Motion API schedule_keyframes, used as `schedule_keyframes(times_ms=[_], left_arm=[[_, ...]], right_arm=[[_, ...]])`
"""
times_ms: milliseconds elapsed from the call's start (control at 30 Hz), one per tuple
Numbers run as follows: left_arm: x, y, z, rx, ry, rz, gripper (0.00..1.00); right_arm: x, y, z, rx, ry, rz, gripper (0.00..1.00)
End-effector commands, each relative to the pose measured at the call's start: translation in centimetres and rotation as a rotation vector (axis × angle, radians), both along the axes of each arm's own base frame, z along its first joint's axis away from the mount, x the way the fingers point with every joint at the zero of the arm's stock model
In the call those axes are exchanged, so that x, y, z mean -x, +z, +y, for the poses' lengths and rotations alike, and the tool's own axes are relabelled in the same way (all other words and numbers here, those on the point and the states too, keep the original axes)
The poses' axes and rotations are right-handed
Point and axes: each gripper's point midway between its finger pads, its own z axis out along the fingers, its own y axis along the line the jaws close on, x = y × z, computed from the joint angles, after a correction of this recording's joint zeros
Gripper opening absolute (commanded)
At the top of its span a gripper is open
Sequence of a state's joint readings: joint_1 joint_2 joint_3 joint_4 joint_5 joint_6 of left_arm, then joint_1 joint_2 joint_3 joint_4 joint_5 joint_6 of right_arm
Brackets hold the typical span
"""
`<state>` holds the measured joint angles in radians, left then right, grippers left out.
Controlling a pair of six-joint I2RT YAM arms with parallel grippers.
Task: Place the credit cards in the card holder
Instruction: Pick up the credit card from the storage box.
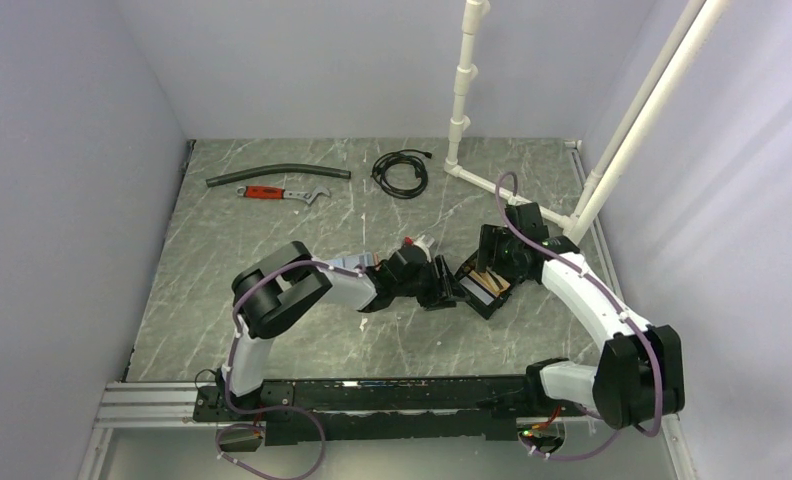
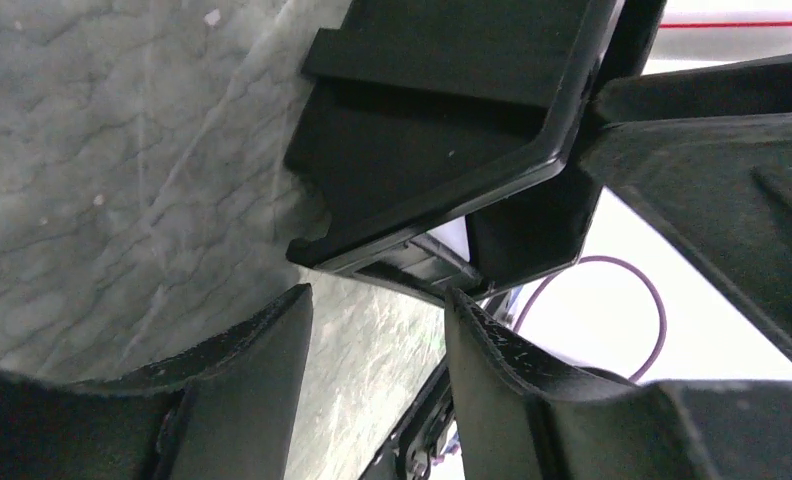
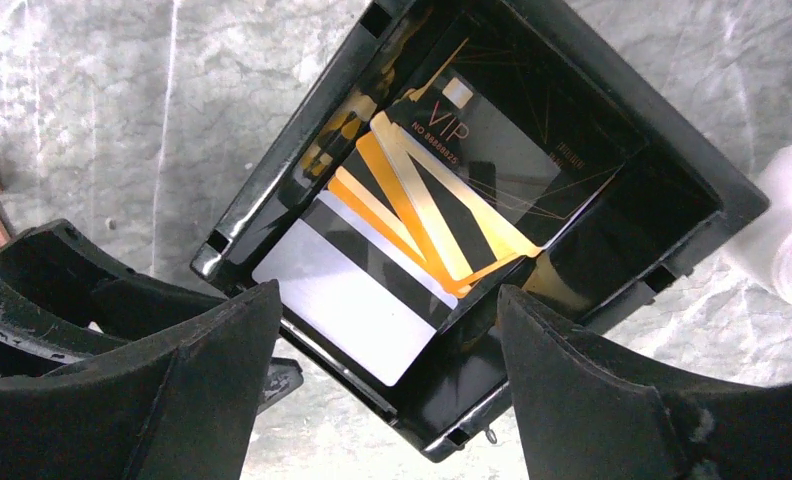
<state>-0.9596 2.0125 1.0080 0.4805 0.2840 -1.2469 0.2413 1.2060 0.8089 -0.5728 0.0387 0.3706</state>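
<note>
"VIP" is read in gold on a black-and-gold card [image 3: 492, 150] among the credit cards [image 3: 412, 230] laid in the card holder [image 3: 287, 150] on the bench [image 1: 272, 250]. The number beneath is hard to make out. One end is covered by a grey-white card [image 3: 342, 290]. The right pincer [image 3: 387, 295] is held spread above, and the left pincer [image 2: 377, 300] is spread at the holder's corner.

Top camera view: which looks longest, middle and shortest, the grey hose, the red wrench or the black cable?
Longest: grey hose.
Middle: red-handled wrench.
Shortest across: coiled black cable, though its round coil looks fatter than both.
</note>
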Motion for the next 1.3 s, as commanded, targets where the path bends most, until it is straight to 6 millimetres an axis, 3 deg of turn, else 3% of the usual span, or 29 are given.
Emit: schedule_keyframes(times_ms=[0,133,267,433,533,667,833,1033,1167,1267], left_arm=[[-2.2,0.2,-1.0,0.045,0.117,-0.057,0.55],[-2.3,-0.7,-1.2,0.045,0.127,-0.037,0.48],[-2.7,-1.2,0.2,-0.018,0.162,-0.079,0.37],[-2.6,-1.2,0.5,-0.045,0.151,-0.098,0.25],[-2.5,-1.6,0.9,-0.072,0.155,-0.092,0.18],[-2.2,-1.8,1.4,-0.126,0.131,-0.091,0.11],[-2.2,-2.0,2.7,-0.183,0.115,-0.087,0.09],[-2.3,-2.0,2.4,-0.157,0.08,-0.045,0.09],[-2.2,-2.3,2.0,-0.145,0.075,-0.025,0.09],[-2.3,-2.1,2.1,-0.142,0.08,-0.03,0.09]], right_arm=[[-0.8,0.8,0.6,-0.045,0.013,0.001,0.8],[-1.1,1.1,-0.7,0.021,-0.011,-0.009,0.75],[-1.6,1.7,-2.3,0.122,-0.007,-0.073,0.75],[-1.9,2.3,0.8,0.088,0.231,-0.145,0.8],[-2.5,2.2,0.2,0.182,0.303,-0.171,0.83],[-2.8,0.2,-0.6,0.251,0.326,-0.072,0.84],[-3.2,-0.5,1.0,0.15,0.281,-0.1,0.83],[-1.6,-1.3,3.7,-0.095,0.171,-0.114,0.82],[-2.1,-1.8,2.8,-0.1,0.041,-0.061,0.76],[-2.1,-1.8,3.2,-0.167,0.025,-0.045,0.79]])
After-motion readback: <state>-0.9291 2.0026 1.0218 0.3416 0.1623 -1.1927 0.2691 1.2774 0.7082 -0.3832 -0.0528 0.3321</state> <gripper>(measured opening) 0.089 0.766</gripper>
